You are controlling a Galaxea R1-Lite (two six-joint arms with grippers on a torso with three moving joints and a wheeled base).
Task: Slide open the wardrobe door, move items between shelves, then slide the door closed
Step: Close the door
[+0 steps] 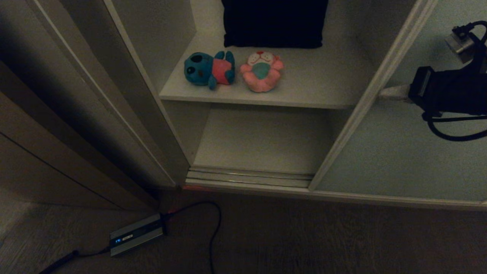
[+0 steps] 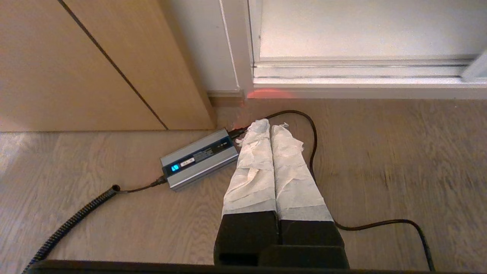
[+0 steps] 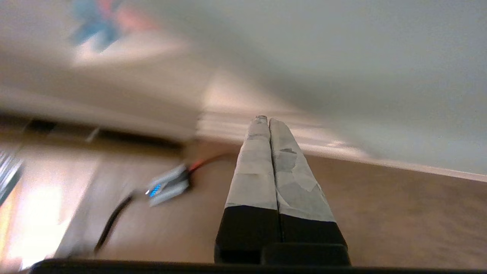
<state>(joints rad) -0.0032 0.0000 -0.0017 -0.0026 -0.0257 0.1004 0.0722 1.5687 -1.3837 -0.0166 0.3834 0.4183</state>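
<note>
The sliding wardrobe door (image 1: 399, 152), a pale grey-green panel with a thin light frame, stands slid to the right, so the shelves show. A blue plush toy (image 1: 209, 69) and a pink one (image 1: 261, 71) lie side by side on the upper shelf (image 1: 323, 91). The lower shelf (image 1: 262, 140) is bare. My right gripper (image 1: 380, 93) is shut and empty, pointing left, with its tips at the door's left frame edge. In the right wrist view the shut gripper (image 3: 266, 118) has the door panel (image 3: 361, 57) beside it. My left gripper (image 2: 271, 125) hangs shut and empty over the floor.
A black cushion (image 1: 274, 23) sits behind the toys. A brown wood-grain panel (image 1: 45, 125) stands on the left. A grey power adapter (image 1: 135, 234) and its black cable (image 1: 213, 228) lie on the wooden floor before the door track (image 1: 247, 177).
</note>
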